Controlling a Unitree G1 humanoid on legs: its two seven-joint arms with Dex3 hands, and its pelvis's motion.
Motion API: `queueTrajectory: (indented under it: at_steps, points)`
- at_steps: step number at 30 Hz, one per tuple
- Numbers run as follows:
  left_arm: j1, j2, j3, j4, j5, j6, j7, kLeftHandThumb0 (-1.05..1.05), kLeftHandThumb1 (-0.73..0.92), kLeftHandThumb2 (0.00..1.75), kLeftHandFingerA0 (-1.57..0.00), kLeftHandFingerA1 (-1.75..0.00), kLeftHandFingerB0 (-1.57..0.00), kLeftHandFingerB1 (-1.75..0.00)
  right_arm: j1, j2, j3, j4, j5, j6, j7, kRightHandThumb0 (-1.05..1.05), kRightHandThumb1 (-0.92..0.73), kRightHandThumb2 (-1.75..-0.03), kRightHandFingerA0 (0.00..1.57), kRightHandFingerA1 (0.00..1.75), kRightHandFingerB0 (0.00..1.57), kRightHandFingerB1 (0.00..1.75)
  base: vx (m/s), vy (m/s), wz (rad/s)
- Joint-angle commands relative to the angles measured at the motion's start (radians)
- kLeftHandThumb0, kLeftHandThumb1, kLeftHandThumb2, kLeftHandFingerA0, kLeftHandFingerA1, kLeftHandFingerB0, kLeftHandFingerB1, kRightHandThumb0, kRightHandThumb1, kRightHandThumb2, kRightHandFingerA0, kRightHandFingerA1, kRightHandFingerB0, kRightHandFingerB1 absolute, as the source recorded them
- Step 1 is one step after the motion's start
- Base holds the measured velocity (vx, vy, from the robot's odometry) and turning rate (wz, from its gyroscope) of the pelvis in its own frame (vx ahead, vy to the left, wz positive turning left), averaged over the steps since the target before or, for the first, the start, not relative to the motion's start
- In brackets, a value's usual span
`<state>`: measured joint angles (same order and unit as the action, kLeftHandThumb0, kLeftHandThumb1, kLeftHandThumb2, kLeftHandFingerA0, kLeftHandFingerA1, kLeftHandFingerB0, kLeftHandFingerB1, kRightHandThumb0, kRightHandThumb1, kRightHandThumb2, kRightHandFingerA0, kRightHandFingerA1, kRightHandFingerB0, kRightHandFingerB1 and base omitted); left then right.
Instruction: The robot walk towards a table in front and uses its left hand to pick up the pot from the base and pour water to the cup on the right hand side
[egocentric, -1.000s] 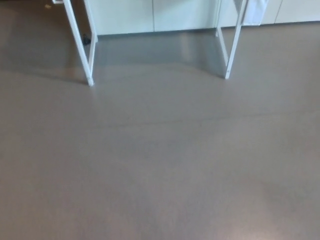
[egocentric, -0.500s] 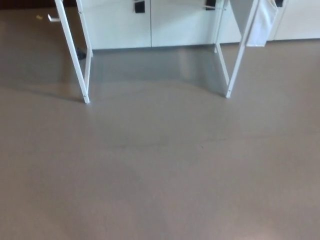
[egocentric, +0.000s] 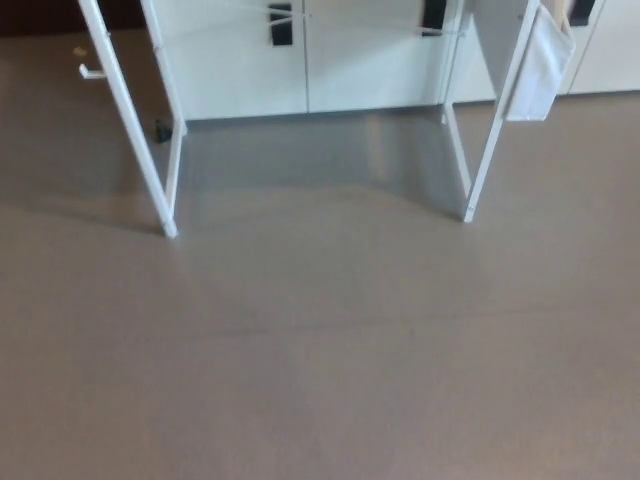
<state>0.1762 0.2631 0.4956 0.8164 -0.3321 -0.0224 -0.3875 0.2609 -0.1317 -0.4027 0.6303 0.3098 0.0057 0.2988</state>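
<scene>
- Plainly, the head view was filled by grey-brown floor (egocentric: 320, 380); only the lower part of the table showed, its white legs in the upper half of the frame, a left leg (egocentric: 130, 130) ending left of centre and a right leg (egocentric: 490, 130) ending right of centre.
- Neither hand of the robot was in the frame, so I could not tell whether the fingers were spread, pressed together or pinching anything.
- The pot, its base and the cup were not visible; presumably they stood on the tabletop, which lay above the top edge of the frame.
- The step in hand looked like the walk to the table; to do it well the robot would need to head for the gap between the two legs, stop short of them, and lift its view so the tabletop came into sight before the left arm reached.
- White cabinets (egocentric: 240, 70) ran along the top of the frame with dark handles (egocentric: 281, 22); a pale cloth (egocentric: 540, 70) hung at upper right.
- No brand, label or readable writing appeared anywhere.
</scene>
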Motion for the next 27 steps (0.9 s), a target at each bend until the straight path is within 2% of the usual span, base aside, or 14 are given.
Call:
queueTrajectory:
  at_steps: [1, 3, 4, 12, 13, 16, 17, 22, 23, 25, 26, 27]
  points:
    - [-0.002, 0.015, 0.003, -0.006, -0.011, 0.000, 0.001, -0.09, 0.50, 0.55, -0.46, -0.41, -0.38, -0.36, -0.009, -0.008, 0.000, 0.010, 0.000, -0.019, -0.005, -0.06, -0.40, -0.86, 0.44, 0.62, 0.17, 0.50, 0.35, 0.219, 0.22]
    - [-0.005, 0.017, 0.001, 0.000, -0.011, -0.001, -0.002, -0.09, 0.50, 0.55, -0.46, -0.41, -0.38, -0.36, -0.010, -0.009, 0.001, 0.011, -0.001, -0.022, -0.003, -0.08, -0.39, -0.86, 0.44, 0.62, 0.17, 0.50, 0.45, 0.200, -0.45]
    - [-0.008, 0.017, 0.002, 0.002, -0.012, 0.004, 0.005, -0.08, 0.51, 0.54, -0.47, -0.40, -0.39, -0.35, -0.009, -0.008, 0.001, 0.009, -0.001, -0.022, -0.005, -0.09, -0.56, -0.56, 0.56, 0.47, 0.30, 0.34, 0.39, 0.191, -0.06]
    - [-0.011, 0.018, -0.002, 0.001, -0.014, 0.006, 0.000, -0.08, 0.52, 0.55, -0.45, -0.41, -0.37, -0.35, -0.002, -0.005, 0.000, -0.009, 0.000, -0.012, -0.013, -0.10, -0.57, -0.56, 0.56, 0.46, 0.29, 0.34, 0.26, 0.086, 0.08]
    - [-0.012, 0.018, -0.001, 0.003, -0.016, 0.005, -0.002, -0.09, 0.52, 0.56, -0.46, -0.41, -0.38, -0.36, 0.000, -0.005, 0.000, -0.013, 0.002, -0.010, -0.010, -0.08, -0.40, -0.86, 0.45, 0.62, 0.17, 0.49, 0.16, -0.064, 0.09]
    - [-0.012, 0.019, -0.001, 0.000, -0.016, 0.013, 0.003, -0.10, 0.52, 0.56, -0.45, -0.41, -0.38, -0.36, 0.005, -0.003, 0.000, -0.025, 0.004, 0.000, -0.013, -0.08, -0.40, -0.86, 0.45, 0.62, 0.17, 0.49, 0.34, -0.099, 0.15]
    - [-0.014, 0.021, -0.005, 0.001, -0.009, 0.014, 0.012, -0.11, 0.51, 0.56, -0.45, -0.41, -0.38, -0.36, 0.008, -0.001, 0.002, -0.029, 0.000, -0.004, -0.015, -0.09, -0.57, -0.56, 0.56, 0.46, 0.28, 0.34, 0.40, -0.196, 0.04]
    - [-0.026, 0.026, -0.007, 0.019, -0.008, 0.006, 0.005, -0.13, 0.50, 0.56, -0.46, -0.41, -0.37, -0.36, -0.004, -0.006, -0.003, -0.009, 0.001, -0.007, -0.018, -0.09, -0.57, -0.56, 0.56, 0.46, 0.30, 0.34, 0.33, -0.129, 0.09]
    - [-0.024, 0.024, -0.008, 0.017, -0.008, 0.000, 0.003, -0.13, 0.50, 0.56, -0.45, -0.42, -0.37, -0.36, -0.005, -0.007, -0.003, -0.007, 0.000, -0.008, -0.015, -0.07, -0.40, -0.86, 0.45, 0.62, 0.17, 0.50, 0.24, -0.065, -0.08]
    - [-0.021, 0.023, -0.007, 0.015, -0.008, -0.003, 0.005, -0.12, 0.51, 0.56, -0.46, -0.42, -0.37, -0.36, -0.004, -0.005, -0.004, -0.003, 0.005, -0.012, -0.006, -0.06, -0.41, -0.87, 0.45, 0.62, 0.17, 0.50, 0.22, -0.019, -0.09]
    - [-0.022, 0.025, -0.007, 0.017, -0.008, 0.001, 0.007, -0.12, 0.51, 0.56, -0.46, -0.41, -0.37, -0.36, -0.004, -0.006, -0.001, -0.001, -0.003, -0.016, -0.013, -0.08, -0.58, -0.56, 0.56, 0.47, 0.30, 0.34, 0.24, 0.047, -0.09]
    - [-0.024, 0.027, -0.007, 0.022, -0.007, 0.003, 0.007, -0.11, 0.51, 0.56, -0.46, -0.41, -0.38, -0.36, -0.003, -0.007, 0.001, 0.000, -0.005, -0.021, -0.010, -0.08, -0.41, -0.87, 0.45, 0.62, 0.18, 0.50, 0.26, 0.092, -0.15]
